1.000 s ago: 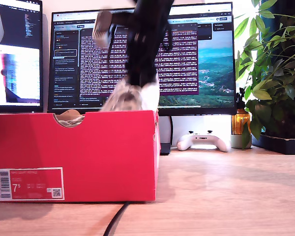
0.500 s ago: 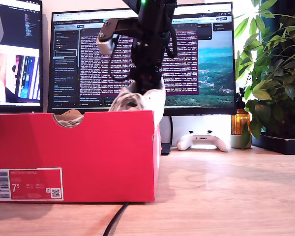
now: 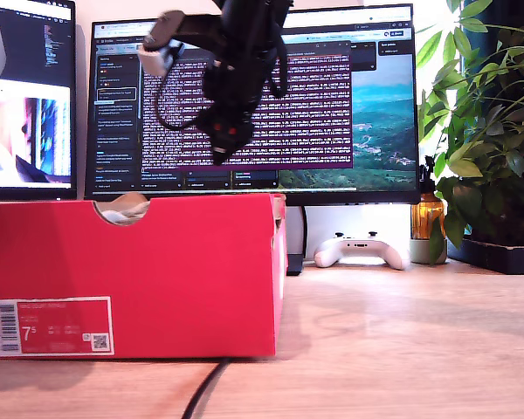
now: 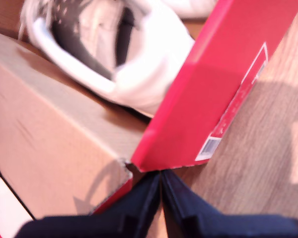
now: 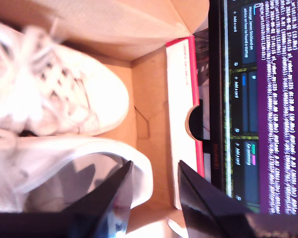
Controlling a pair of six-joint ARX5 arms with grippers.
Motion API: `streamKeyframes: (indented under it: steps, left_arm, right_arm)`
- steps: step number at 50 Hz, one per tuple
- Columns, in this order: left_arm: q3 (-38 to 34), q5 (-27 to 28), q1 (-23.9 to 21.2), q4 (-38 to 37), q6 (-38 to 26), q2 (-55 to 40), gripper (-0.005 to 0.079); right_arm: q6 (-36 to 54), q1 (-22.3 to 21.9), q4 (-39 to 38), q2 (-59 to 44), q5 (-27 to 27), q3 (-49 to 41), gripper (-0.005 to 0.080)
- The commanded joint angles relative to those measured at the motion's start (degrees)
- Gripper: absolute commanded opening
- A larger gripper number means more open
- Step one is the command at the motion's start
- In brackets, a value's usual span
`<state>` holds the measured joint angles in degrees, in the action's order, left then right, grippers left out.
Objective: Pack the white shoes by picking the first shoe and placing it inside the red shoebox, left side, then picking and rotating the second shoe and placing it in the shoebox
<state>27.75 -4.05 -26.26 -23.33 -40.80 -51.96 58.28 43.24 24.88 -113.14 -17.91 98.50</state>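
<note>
The red shoebox (image 3: 157, 271) stands on the desk at the exterior view's left, its barcode label (image 3: 52, 326) facing the camera. Both white shoes lie inside it: a laced one (image 5: 64, 89) and another (image 5: 64, 168) beside it, heel opening up. A sliver of white (image 3: 122, 212) shows through the box's notch. My second gripper (image 5: 155, 166) hangs open above the box (image 5: 184, 99) with nothing between its fingers, and shows before the monitor (image 3: 220, 150). My first gripper (image 4: 161, 178) is shut and empty, outside the box's labelled corner (image 4: 213, 89), looking at a shoe (image 4: 114, 49).
Two monitors (image 3: 349, 96) stand behind the box. A white game controller (image 3: 360, 249), an amber bottle (image 3: 428, 218) and a leafy plant (image 3: 489, 131) are at the exterior view's right. A black cable (image 3: 205, 393) runs from under the box. A brown cardboard flap (image 4: 49, 148) lies beside it.
The shoe that hung at the box's rim under the second gripper has dropped into the box. That gripper has let go, risen and swung toward the exterior view's left.
</note>
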Motion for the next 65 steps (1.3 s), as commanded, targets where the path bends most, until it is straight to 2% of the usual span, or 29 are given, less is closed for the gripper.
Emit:
streamKeyframes:
  steps: [1,7,13,17,30,42,52,65]
  left_arm:
    - [-0.3,0.2,-0.3,0.7,0.3,-0.2,-0.0021]
    - [-0.3,0.3,-0.3,0.7,0.3,-0.2,-0.0021]
    - [-0.3,0.2,-0.3,0.7,0.3,-0.2,-0.0021]
    - [-0.3,0.4,-0.3,0.7,0.3,-0.2,-0.0021]
    - [-0.3,2.4,-0.3,0.7,0.3,-0.2,-0.0021]
    - [-0.3,1.9,-0.3,-1.5,0.3,0.6,-0.0021]
    - [-0.3,1.7,-1.3,-7.1,0.7,5.2,-0.0021]
    - [-0.2,2.7,-1.3,-12.3,9.6,14.4,-0.0021]
  right_arm:
    - [-1.4,0.3,-0.4,0.3,-1.8,0.1,0.0252]
    - [-4.0,0.2,0.7,0.6,-6.1,0.3,0.0219]
    - [-6.5,0.3,2.1,0.9,-11.7,0.3,-0.0022]
    - [-9.5,0.8,4.1,0.9,-14.3,0.3,-0.0009]
    - [-24.1,1.7,9.9,1.1,-17.3,0.3,-0.0008]
    - [-33.2,1.3,13.6,1.1,-16.9,0.3,-0.0008]
    - [-36.1,-0.6,14.8,1.5,-13.5,0.3,-0.0008]
    - [-42.5,-4.2,18.9,1.9,-8.0,0.3,-0.0008]
